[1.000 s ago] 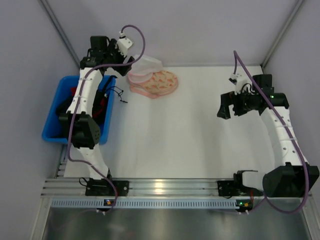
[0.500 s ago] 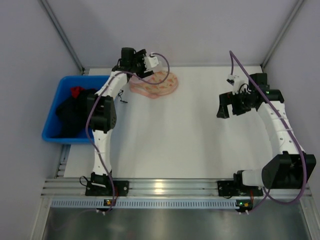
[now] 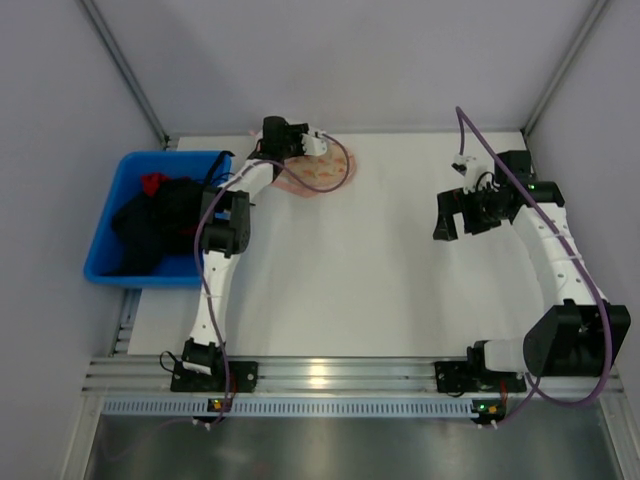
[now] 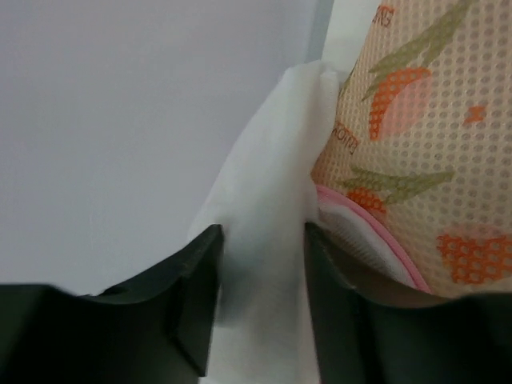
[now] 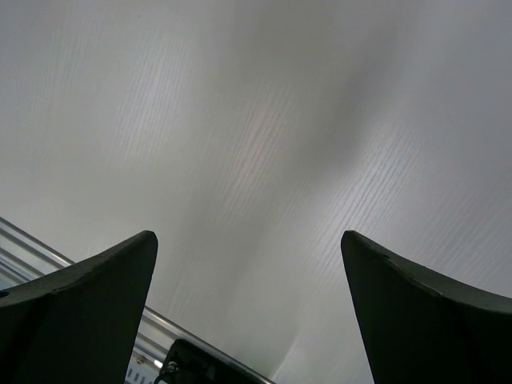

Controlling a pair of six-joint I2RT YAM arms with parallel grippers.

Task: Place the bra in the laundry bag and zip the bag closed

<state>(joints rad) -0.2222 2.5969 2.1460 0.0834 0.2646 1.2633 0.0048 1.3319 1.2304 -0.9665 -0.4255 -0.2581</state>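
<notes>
— How far along is it?
— Barely started. The bra lies in the blue bin. The left gripper straddles white mesh of the laundry bag; whether it is pinching, I can't tell. The right gripper is spread, empty. Loading and zipping remain.

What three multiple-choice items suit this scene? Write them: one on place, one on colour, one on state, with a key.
1. The black bra lies: A in the bin at the left; B mid-table; C in a gripper.
2. The bin is: A red; B blue; C green.
3. The right gripper is: A open and empty; B shut on cloth; C shut on a zip.
Key: A, the dark cloth is heaped inside the bin; B, its walls are blue; A, the fingers stand wide apart with nothing between them.
</notes>
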